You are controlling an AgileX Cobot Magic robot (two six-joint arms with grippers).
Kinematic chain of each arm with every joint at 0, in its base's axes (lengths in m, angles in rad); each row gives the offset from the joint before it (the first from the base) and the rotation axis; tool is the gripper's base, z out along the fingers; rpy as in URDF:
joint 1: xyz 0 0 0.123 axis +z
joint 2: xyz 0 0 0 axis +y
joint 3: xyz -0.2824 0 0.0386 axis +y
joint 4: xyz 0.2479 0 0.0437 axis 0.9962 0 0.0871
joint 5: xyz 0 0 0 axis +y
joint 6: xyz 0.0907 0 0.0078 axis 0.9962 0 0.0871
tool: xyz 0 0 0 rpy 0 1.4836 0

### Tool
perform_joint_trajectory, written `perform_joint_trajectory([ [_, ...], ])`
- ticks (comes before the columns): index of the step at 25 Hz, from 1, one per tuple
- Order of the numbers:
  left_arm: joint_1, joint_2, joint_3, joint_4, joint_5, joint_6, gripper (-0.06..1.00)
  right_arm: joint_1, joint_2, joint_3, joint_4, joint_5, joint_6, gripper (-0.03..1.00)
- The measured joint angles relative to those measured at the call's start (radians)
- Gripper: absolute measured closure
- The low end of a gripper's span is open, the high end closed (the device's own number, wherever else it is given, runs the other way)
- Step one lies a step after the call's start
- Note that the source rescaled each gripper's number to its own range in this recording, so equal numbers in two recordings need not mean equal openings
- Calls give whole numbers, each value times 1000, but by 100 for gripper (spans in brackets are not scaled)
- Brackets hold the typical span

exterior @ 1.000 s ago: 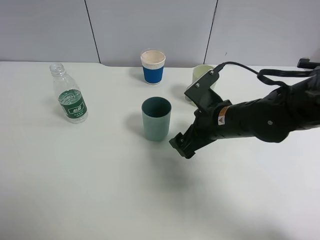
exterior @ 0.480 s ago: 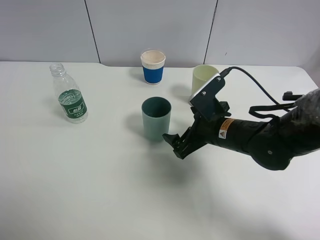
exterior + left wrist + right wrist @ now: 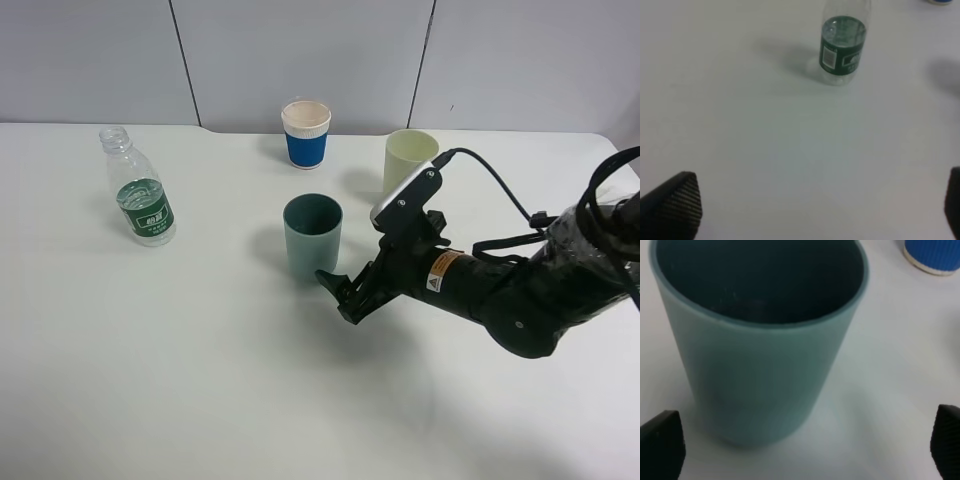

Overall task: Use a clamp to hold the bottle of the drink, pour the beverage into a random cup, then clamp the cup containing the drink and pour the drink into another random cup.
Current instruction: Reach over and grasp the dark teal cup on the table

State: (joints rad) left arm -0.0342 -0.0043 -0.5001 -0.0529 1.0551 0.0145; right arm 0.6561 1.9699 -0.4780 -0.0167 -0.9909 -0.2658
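A clear plastic bottle [image 3: 140,200] with a green label and no cap stands upright at the left of the white table; it also shows in the left wrist view [image 3: 842,47]. A teal cup [image 3: 312,237] stands upright mid-table. My right gripper [image 3: 338,296] is open, low over the table just right of and in front of it. In the right wrist view the teal cup [image 3: 760,340] fills the frame ahead of the open gripper [image 3: 802,452], not between the fingers. My left gripper [image 3: 815,210] is open and empty, well short of the bottle, and out of the exterior view.
A blue paper cup [image 3: 306,133] with a cream rim stands behind the teal cup; it also shows in the right wrist view [image 3: 935,255]. A pale green cup [image 3: 410,165] stands behind my right arm. A black cable [image 3: 500,200] loops off the right arm.
My right gripper has moved left and lower, closer to the teal cup, and the arm has dropped, uncovering the pale green cup. The bottle and cups have not moved.
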Motion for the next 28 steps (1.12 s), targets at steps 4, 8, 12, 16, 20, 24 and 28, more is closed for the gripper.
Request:
perform_joint_trajectory([
  [4,0,0,0,0,0,0,-2,0,34,0,-13,-61,-1,-3],
  [8,0,0,0,0,0,0,-2,0,44,-2,-13,-81,-1,-3],
  [12,0,0,0,0,0,0,-2,0,46,-44,-33,-72,0,-3],
  [16,0,0,0,0,0,0,-2,-1,73,-95,-44,-53,0,-3],
  [20,0,0,0,0,0,0,-2,-1,121,-104,-48,-52,0,-3],
  [24,0,0,0,0,0,0,-2,-1,146,-119,-68,-63,0,-3],
  [28,0,0,0,0,0,0,-2,-2,147,-121,-78,-129,0,-3],
])
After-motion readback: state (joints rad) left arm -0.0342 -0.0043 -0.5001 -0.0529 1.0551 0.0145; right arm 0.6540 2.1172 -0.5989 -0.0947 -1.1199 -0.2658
